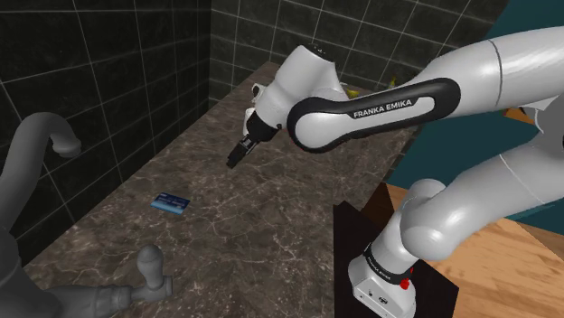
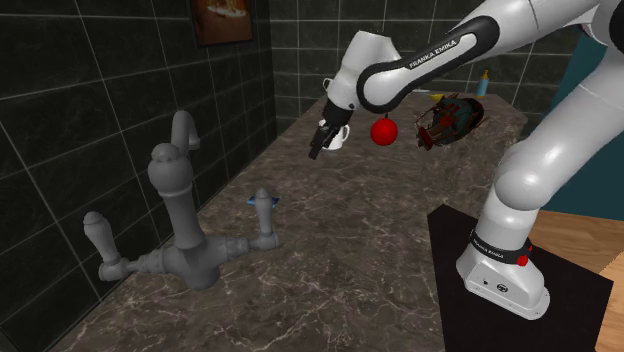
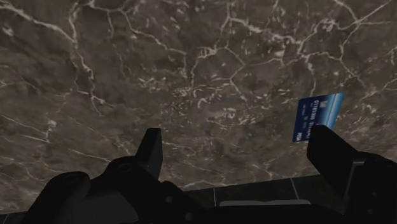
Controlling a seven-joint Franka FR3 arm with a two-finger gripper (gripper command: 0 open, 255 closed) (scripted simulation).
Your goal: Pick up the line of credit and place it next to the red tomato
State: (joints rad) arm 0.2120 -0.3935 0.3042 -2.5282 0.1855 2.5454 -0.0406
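The line of credit is a small blue card (image 1: 170,202) lying flat on the dark marble counter (image 1: 262,226). In the second exterior view a corner of the card (image 2: 252,200) peeks out behind a faucet handle. My gripper (image 1: 237,155) hangs above the counter, well short of the card and toward the shoulder view's right. Its black fingers (image 3: 151,149) stand apart with nothing between them, so the gripper (image 3: 238,153) is open. In the wrist view the card (image 3: 315,116) lies just beyond one fingertip. The red tomato (image 2: 382,131) sits farther back on the counter, behind my gripper (image 2: 318,148).
A grey faucet (image 2: 175,180) with side handles (image 1: 152,271) stands at the counter's near end, by the dark tiled wall (image 1: 117,63). A white cup (image 2: 335,137) and a dark, tangled object (image 2: 450,118) sit near the tomato. My black stand (image 1: 389,262) borders the counter.
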